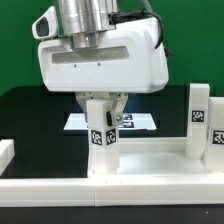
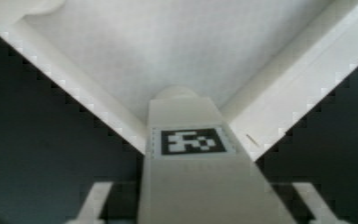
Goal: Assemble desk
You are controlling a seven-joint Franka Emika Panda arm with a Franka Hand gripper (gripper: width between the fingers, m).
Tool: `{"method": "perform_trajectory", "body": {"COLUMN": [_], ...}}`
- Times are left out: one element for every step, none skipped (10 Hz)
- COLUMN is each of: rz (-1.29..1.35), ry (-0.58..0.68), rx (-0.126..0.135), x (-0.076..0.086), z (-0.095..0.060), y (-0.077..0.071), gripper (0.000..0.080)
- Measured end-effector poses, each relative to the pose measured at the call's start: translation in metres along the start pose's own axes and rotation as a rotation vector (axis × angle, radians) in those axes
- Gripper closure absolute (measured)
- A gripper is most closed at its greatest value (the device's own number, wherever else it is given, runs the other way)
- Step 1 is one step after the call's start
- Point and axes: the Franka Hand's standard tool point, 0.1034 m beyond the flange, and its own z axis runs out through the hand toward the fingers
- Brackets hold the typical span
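Here the biggest thing in the exterior view is the white body of the robot arm (image 1: 100,55), which fills the upper part of the picture over a black table (image 1: 30,110). Below it, along the near edge, lies the white rimmed tabletop (image 1: 150,170) of the desk. Behind the arm a flat marker board (image 1: 140,122) lies on the table.

Three white block legs stand upright on the tabletop. Two legs stand close together at the exterior view's right, well apart from the arm, with square tags on their faces. The other leg (image 1: 101,135) stands directly under the arm, near the exterior view's left end of the tabletop, and also carries tags.

The gripper (image 1: 100,105) comes down over the top of this leg, with one finger on each side of it. In the wrist view the leg (image 2: 197,150) stands between the two fingertips (image 2: 101,200). The fingers already press the leg.
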Motion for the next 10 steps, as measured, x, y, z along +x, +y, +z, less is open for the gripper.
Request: {"method": "perform_trajectory", "body": {"rz": [0.163,0.339,0.540,0.754,0.899,0.959,0.963,0.948,0.930,0.837], "ry": [-0.001,-0.007,-0.007,-0.006,-0.003,0.010,0.015,0.015,0.014,0.017], "rx": [-0.006,-0.012,-0.010,0.001,0.013,0.018,0.013,0.012,0.013,0.011], "x": [-0.0004,-0.0013,-0.0029,-0.0026,-0.0011,-0.0014,-0.0012,-0.0011,-0.0014,-0.0005], "z": [0.0003,0.0000,0.0000,-0.0001,0.0003,0.0011,0.0009,0.0010,0.0012,0.0004], "y": [-0.0010,-0.0022,-0.0043,-0.0068,-0.0066,-0.0055,-0.0038,-0.0036,-0.0039,-0.0043], "gripper": [0.0508,0.0508,0.0508,0.0508,0.0508,0.0508,0.0508,0.0498,0.0498,0.0330]}}
